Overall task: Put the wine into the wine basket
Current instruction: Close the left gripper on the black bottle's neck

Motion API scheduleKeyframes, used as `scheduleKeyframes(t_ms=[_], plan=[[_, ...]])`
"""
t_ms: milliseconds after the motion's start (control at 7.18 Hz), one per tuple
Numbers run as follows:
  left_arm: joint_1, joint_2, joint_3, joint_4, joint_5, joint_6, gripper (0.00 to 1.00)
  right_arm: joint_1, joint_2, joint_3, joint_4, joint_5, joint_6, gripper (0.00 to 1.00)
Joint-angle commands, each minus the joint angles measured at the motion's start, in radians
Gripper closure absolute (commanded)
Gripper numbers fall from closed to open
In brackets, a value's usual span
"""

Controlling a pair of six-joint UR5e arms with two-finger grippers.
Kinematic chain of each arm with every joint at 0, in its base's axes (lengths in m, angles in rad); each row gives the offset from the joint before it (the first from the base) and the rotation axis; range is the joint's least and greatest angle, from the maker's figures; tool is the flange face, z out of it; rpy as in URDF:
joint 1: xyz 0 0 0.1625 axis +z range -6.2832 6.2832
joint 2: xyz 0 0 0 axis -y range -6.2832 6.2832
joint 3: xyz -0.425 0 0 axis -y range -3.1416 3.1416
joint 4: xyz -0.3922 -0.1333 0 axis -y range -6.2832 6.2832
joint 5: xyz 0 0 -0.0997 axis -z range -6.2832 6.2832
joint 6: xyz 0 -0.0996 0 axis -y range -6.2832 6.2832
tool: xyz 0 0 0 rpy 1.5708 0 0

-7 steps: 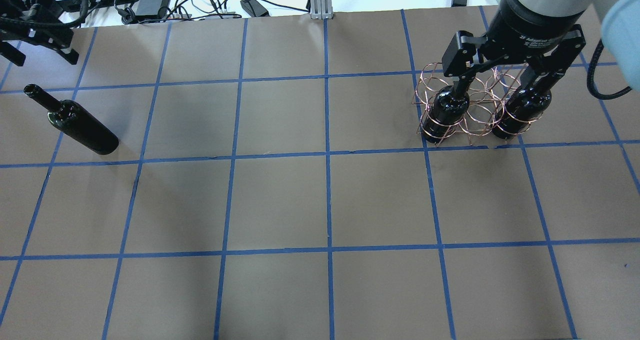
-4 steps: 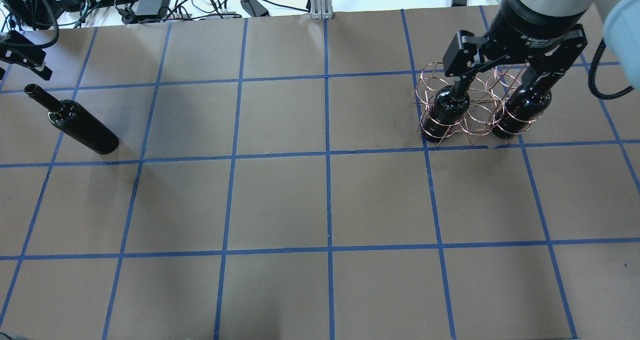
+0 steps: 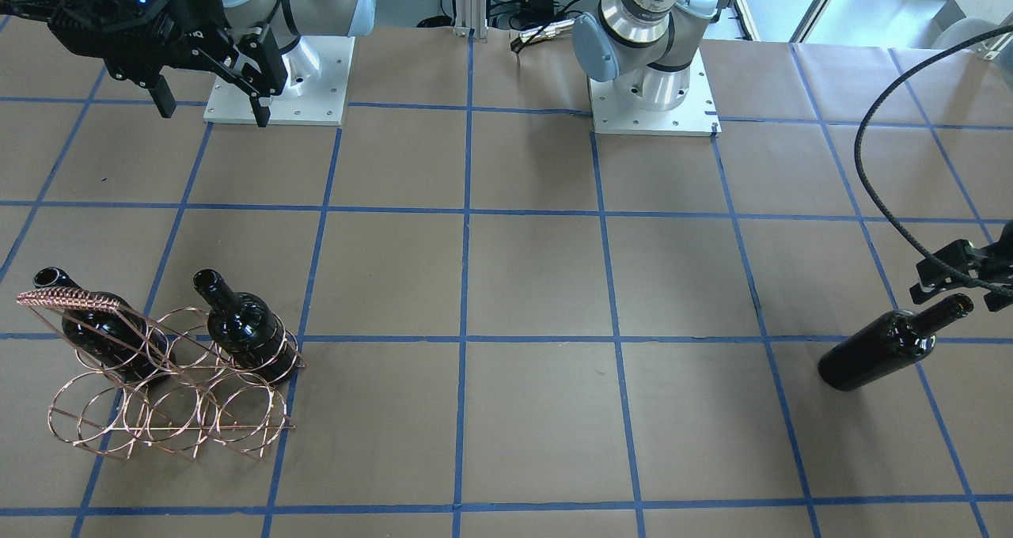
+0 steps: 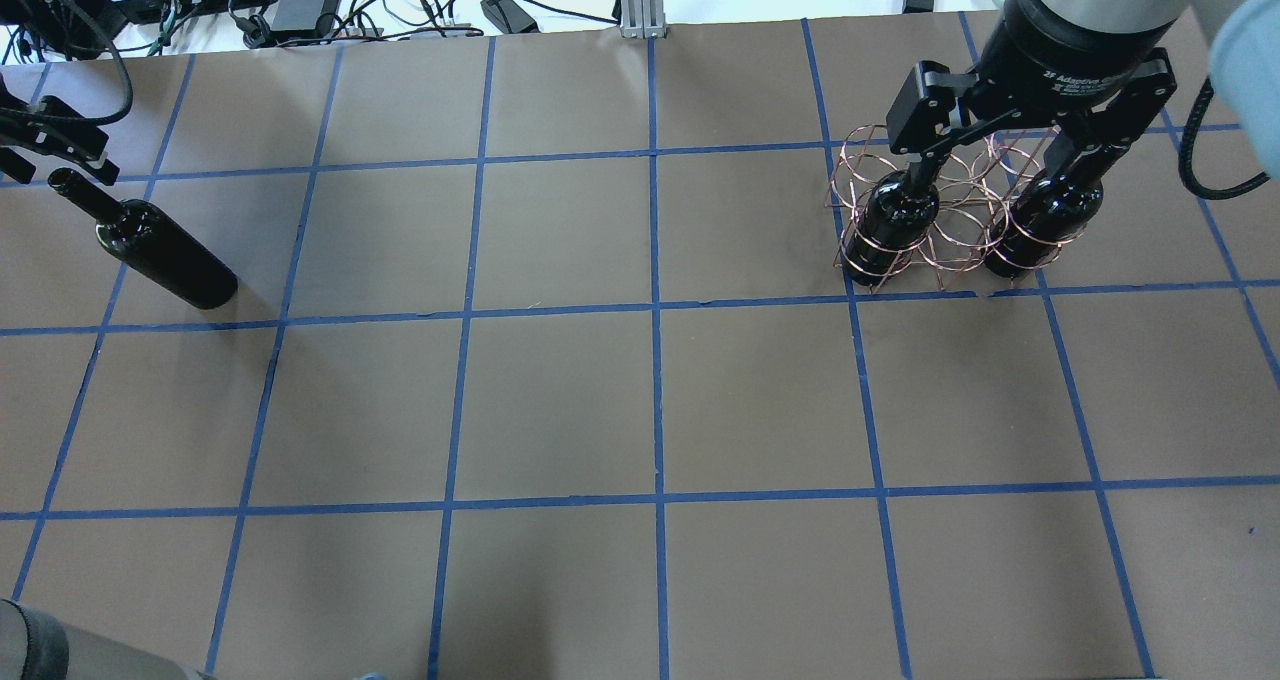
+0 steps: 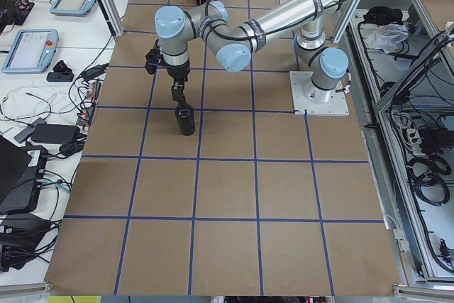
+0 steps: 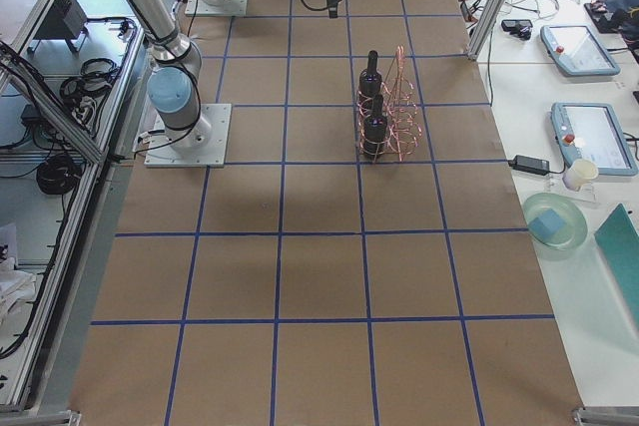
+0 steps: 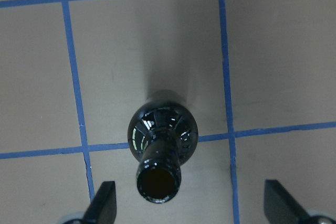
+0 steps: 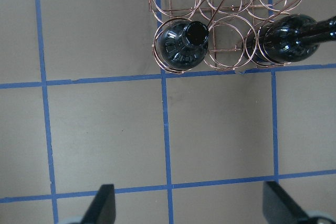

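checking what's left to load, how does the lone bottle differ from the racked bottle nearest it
The lone bottle stands free on the table; the racked bottle sits inside a ring of the wire rack. The open left gripper hovers over the lone bottle's mouth; the open right gripper is off to one side of the racked bottle. Both stand upright, black glass, mouths open.

L arm (image 5: 248,30): stretched out from base, elbow bent, wrist vertical.
L gripper (image 7: 191,202): pts straight down, fingers spread wide, clamping nothing; sits low, at 9–10 o'clock edge of overhead view.
R arm (image 6: 150,17): rises steeply from base, then reaches fwd.
R gripper (image 4: 990,188): pts down, fingers wide apart, empty; held high, approx 2 o'clock in overhead view.
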Motion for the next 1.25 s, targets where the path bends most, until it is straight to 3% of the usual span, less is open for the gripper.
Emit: scheduleKeyframes(t_ms=[0,1114], plan=[[0.0,-0.044,-0.001,0.044,0.03,-0.007,0.01,0.0,0.001,0.0,-0.001,0.0,-0.003,0.0],[-0.003,-0.052,-0.033,0.05,0.062,-0.1,0.06,0.0,0.002,0.0,-0.002,0.003,-0.003,0.0]])
